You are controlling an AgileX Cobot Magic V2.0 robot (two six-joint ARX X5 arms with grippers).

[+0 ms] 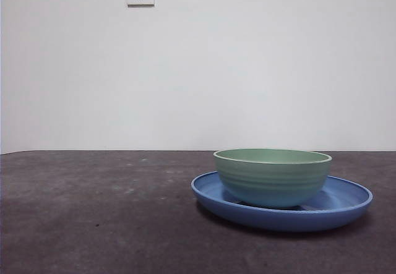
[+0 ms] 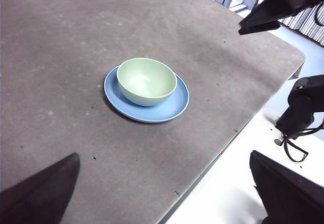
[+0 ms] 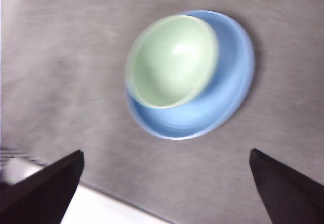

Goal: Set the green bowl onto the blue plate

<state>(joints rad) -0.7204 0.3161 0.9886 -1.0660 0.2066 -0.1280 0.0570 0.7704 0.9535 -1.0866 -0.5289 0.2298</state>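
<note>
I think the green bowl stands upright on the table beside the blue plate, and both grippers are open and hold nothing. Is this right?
Not quite. The bowl stands upright on the plate, not beside it on the table; the front view shows its base inside the plate's rim, and both wrist views agree. The rest holds: the left gripper and the right gripper are open and hold nothing.
</note>
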